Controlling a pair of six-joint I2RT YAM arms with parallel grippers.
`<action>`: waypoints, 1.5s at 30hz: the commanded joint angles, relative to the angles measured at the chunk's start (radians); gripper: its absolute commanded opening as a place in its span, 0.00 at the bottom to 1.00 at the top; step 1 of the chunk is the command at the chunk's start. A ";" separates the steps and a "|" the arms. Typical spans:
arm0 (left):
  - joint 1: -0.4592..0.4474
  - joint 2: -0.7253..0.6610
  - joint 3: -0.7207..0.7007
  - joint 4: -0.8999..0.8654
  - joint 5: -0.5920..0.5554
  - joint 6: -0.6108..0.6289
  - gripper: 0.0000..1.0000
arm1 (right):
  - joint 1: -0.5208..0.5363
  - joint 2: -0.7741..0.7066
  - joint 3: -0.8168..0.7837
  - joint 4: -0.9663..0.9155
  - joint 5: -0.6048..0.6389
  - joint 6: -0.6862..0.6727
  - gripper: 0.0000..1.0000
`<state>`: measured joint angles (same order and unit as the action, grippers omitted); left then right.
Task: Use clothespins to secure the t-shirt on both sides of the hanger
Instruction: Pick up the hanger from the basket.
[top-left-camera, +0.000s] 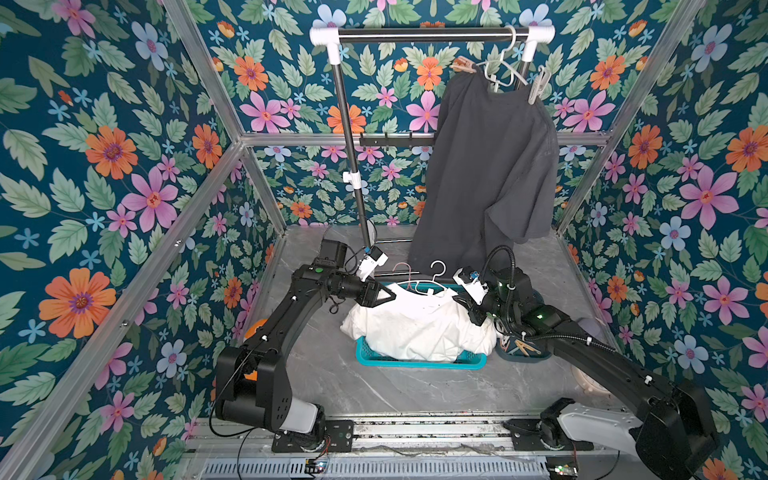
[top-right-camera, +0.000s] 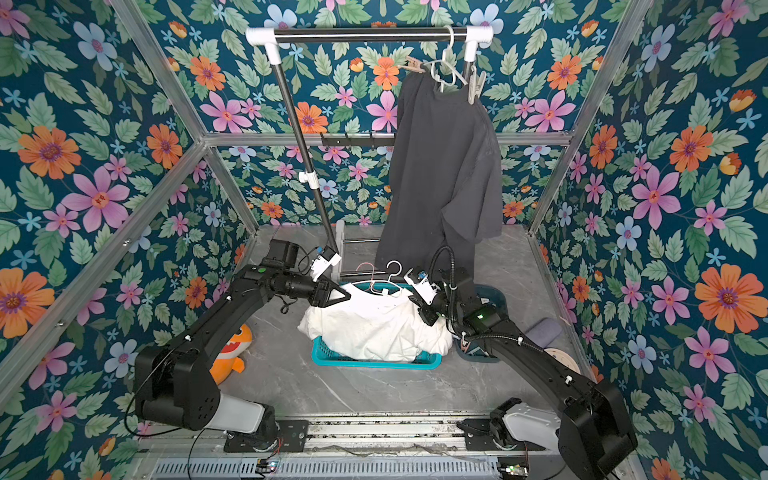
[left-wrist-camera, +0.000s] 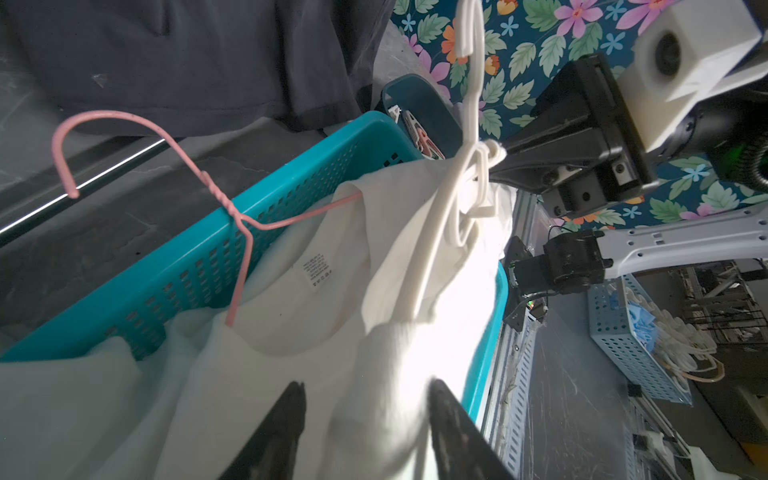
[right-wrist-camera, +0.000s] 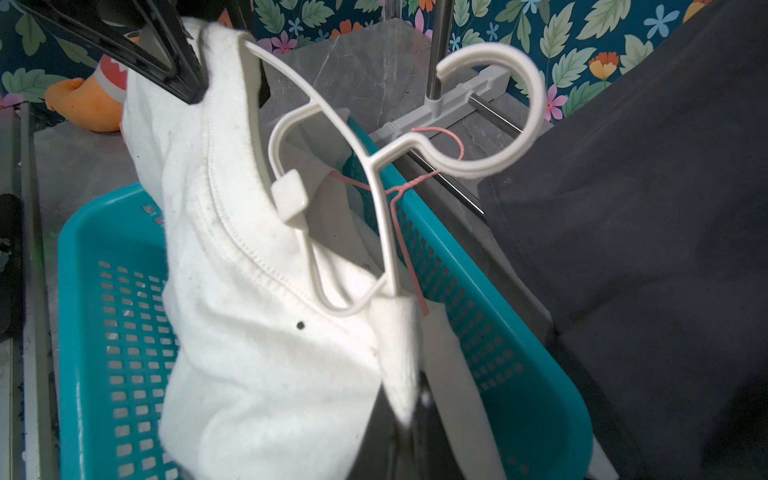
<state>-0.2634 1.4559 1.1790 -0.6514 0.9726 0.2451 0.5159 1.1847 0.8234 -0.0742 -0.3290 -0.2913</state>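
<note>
The right fingers (right-wrist-camera: 399, 432) are clenched on one shoulder of the white shirt (top-left-camera: 415, 324), where the cloth narrows to a point between them. The left fingers (top-left-camera: 385, 296) are at the opposite shoulder. In the left wrist view they stand on either side of a fold of that cloth, but it cannot be told whether they press it.

Between the two, the white hanger (right-wrist-camera: 384, 216) sits in the shirt's collar with its hook standing free above. A pink hanger (left-wrist-camera: 218, 193) of thin wire lies in the collar of another white shirt, its hook leaning over the basket's rim. A sewn-in tag (left-wrist-camera: 318, 272) shows inside the collar; its print is too small to read. The first shirt spills out of the one teal basket (left-wrist-camera: 208, 257), which stands on the grey tabletop (top-left-camera: 332, 374).

Just beside the basket, by the right arm, a dark tray (left-wrist-camera: 415, 99) holds the loose clothespins (top-left-camera: 524, 347). Tan, white and pink ones can be seen, too heaped to count.

Behind, the dark shirt (top-left-camera: 490, 166) hangs on a second white hanger (top-left-camera: 500, 68) from the rail (top-left-camera: 424, 35). A tan pin (top-left-camera: 462, 64) is clipped at one shoulder and a pale pin (top-left-camera: 539, 85) at the other.

That makes three shirts and three hangers. An orange toy (top-right-camera: 235, 349) lies by the left arm.
</note>
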 joint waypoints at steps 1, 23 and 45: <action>-0.009 0.000 0.005 -0.010 0.035 0.020 0.47 | 0.000 0.004 0.015 0.067 0.007 -0.027 0.00; -0.047 -0.109 -0.050 0.128 -0.149 -0.080 0.00 | 0.001 0.004 0.052 -0.052 0.102 0.052 0.61; -0.112 -0.378 -0.198 0.339 -0.461 -0.044 0.00 | -0.140 -0.238 0.018 -0.385 0.171 0.557 0.71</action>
<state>-0.3580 1.0950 0.9859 -0.3893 0.5549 0.2142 0.3824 0.9714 0.8375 -0.3439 -0.2626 0.1471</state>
